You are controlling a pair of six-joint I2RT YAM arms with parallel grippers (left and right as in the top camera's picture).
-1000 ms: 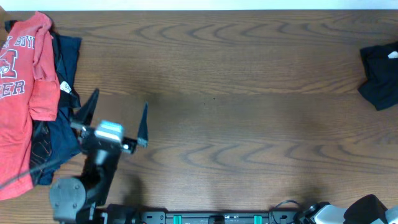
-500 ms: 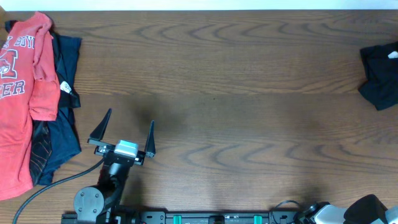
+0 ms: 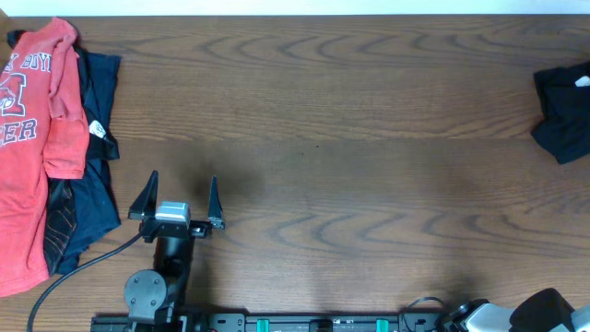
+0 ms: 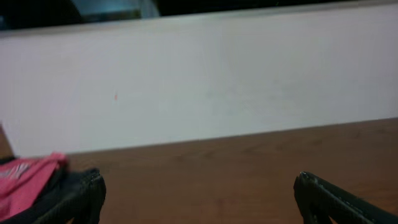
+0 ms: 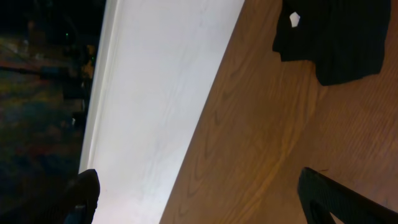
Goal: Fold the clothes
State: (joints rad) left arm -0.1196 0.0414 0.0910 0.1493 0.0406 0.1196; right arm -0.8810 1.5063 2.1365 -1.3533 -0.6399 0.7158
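An orange-red tee with white letters (image 3: 28, 138) lies on a navy garment (image 3: 100, 92) at the table's left edge. A black shirt (image 3: 562, 111) lies crumpled at the right edge. It also shows in the right wrist view (image 5: 336, 37) with a small white tag. My left gripper (image 3: 182, 187) is open and empty over bare wood, right of the pile, pointing to the far side. In the left wrist view the gripper (image 4: 199, 196) is wide open, with the tee (image 4: 28, 180) at lower left. My right gripper (image 5: 199, 199) is open and empty; overhead shows only its arm base (image 3: 544, 314).
The wooden table (image 3: 350, 138) runs between the two piles. A white wall (image 4: 199, 81) lines the table's far edge. A black cable (image 3: 83, 258) runs from the left arm toward the front left.
My left gripper has drawn back from the pile's edge, moved slightly right and turned straight toward the far side. It stays open. The clothes have not moved.
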